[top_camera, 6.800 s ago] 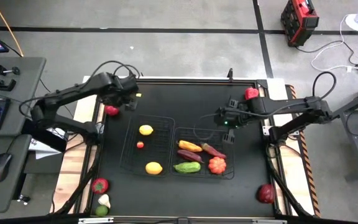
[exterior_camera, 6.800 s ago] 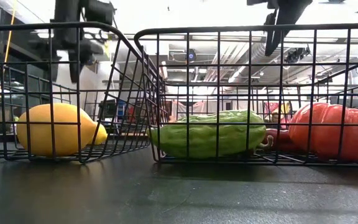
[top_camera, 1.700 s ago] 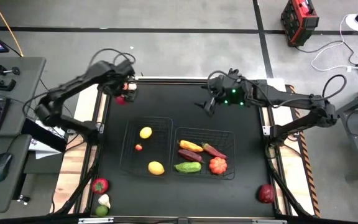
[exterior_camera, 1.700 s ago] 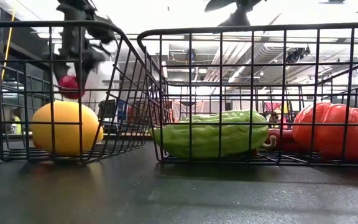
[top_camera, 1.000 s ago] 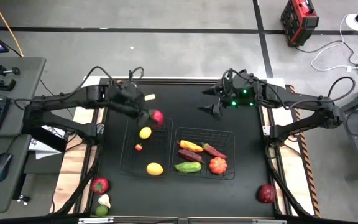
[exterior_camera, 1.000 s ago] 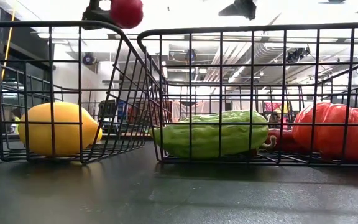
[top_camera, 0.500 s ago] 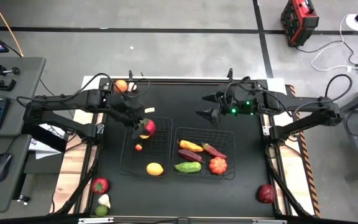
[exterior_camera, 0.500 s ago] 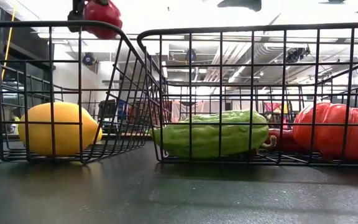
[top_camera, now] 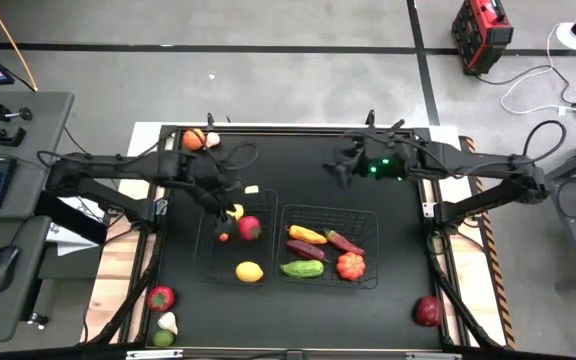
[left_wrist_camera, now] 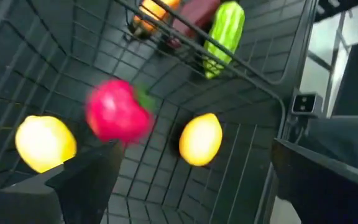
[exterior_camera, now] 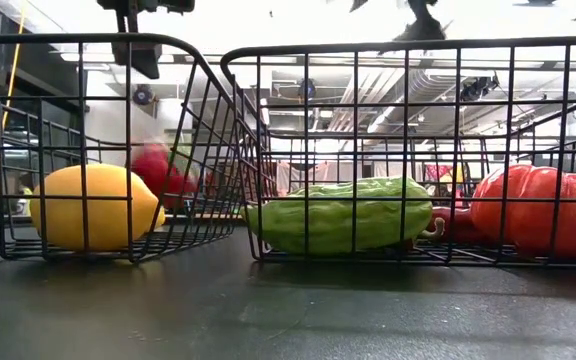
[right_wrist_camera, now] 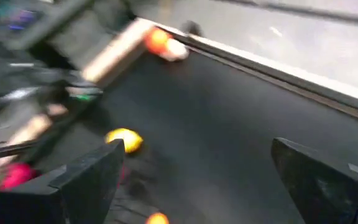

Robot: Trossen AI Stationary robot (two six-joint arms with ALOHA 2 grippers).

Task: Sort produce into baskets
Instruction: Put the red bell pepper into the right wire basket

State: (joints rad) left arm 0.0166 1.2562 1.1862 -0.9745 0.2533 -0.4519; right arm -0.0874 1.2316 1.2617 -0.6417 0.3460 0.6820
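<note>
Lying in left basket (top_camera: 211, 243): red apple (top_camera: 250, 228), no labels readable.

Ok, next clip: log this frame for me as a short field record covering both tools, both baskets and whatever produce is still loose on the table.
left tool: open, above the left black wire-mesh basket
round red apple: free of the tool, inside the left basket
left basket also holds: two yellow lemons, a small red piece
right tool: open, holds nothing, over bare table behind the right black wire-mesh basket
right basket holds: green cucumber, orange pumpkin, an orange long piece and two dark red long pieces
loose produce: table corners
</note>
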